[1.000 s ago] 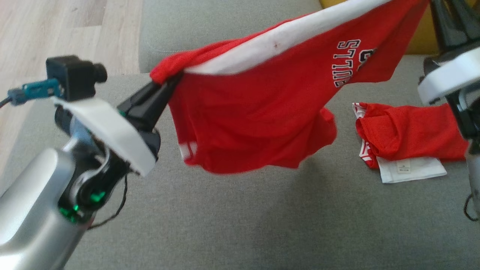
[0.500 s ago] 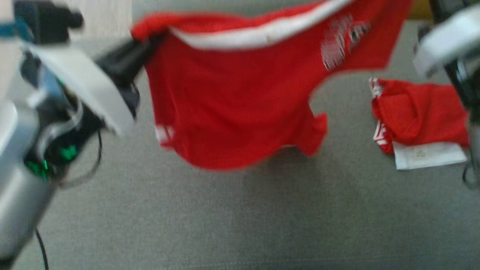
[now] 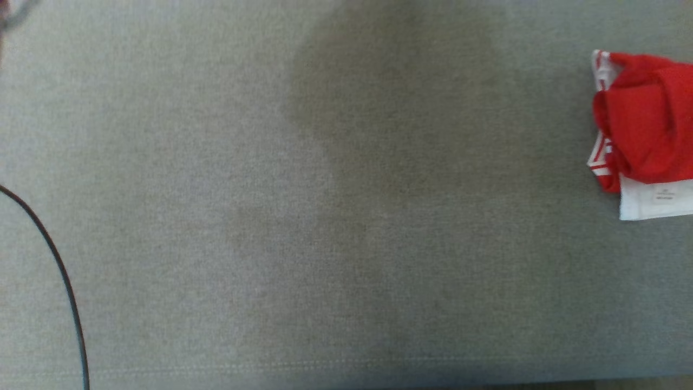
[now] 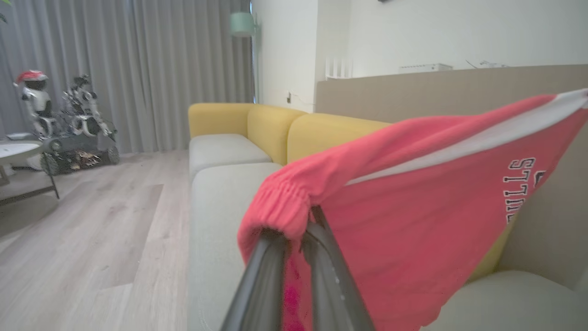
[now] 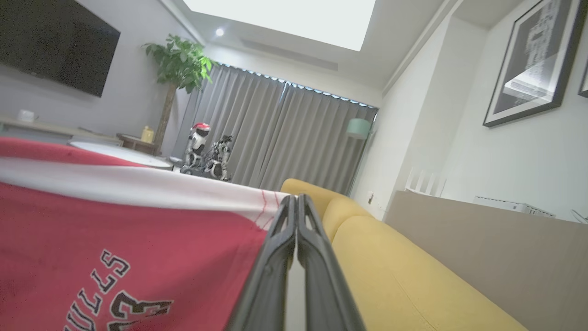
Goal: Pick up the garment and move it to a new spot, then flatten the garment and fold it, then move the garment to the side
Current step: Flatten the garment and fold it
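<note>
The garment (image 4: 413,207) hangs stretched in the air over the grey sofa seat (image 3: 346,216). The left gripper (image 4: 296,227) is clamped on its gathered red corner, the right gripper (image 5: 294,200) on its white-banded edge. Best to lower both ends level and taut onto bare seat, well left of the folded red garment (image 3: 644,130).

Two long, dark, glossy fingers (image 4: 257,285) per arm
left gripper (image 4: 294,225) and right gripper (image 5: 294,198) taper to narrow tips; thin black cable (image 3: 60,271) at head view's left edge
</note>
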{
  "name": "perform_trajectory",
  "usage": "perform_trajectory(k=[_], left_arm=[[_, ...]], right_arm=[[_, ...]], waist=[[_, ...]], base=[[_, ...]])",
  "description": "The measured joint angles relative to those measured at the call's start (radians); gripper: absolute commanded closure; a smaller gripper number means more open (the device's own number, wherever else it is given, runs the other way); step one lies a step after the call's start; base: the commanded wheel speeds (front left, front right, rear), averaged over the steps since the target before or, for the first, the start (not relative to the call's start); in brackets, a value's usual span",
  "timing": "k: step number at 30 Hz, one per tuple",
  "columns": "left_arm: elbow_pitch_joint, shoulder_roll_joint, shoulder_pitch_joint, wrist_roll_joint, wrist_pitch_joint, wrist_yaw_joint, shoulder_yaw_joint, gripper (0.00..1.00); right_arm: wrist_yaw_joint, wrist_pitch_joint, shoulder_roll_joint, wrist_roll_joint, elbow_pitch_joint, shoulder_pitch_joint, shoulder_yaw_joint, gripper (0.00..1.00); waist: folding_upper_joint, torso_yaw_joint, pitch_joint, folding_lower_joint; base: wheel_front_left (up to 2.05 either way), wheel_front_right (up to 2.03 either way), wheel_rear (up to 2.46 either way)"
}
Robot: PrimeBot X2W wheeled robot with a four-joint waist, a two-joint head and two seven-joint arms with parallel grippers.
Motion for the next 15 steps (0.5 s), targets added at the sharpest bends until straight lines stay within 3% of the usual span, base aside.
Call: perform_trajectory(k=[6, 15], left_arm=[[0.179, -0.047, -0.069, 0.042, -0.16, -0.045, -0.022, 1.0], [0.34, -0.084, 0.142, 0.063, -0.262, -0.062, -0.222, 1.0]], right_arm=[[0.0, -0.142, 0.098, -0.071, 0.226, -0.046, -0.104, 1.0], [0.0, -0.19, 0.129, -0.092, 0.519, 0.144, -0.024, 1.0]], waist=[[0.0, 0.018, 0.052, 0.0], [0.0, 0.027, 0.065, -0.0002]], base=[[0.0, 0.0, 0.0], [0.0, 0.0, 0.0]])
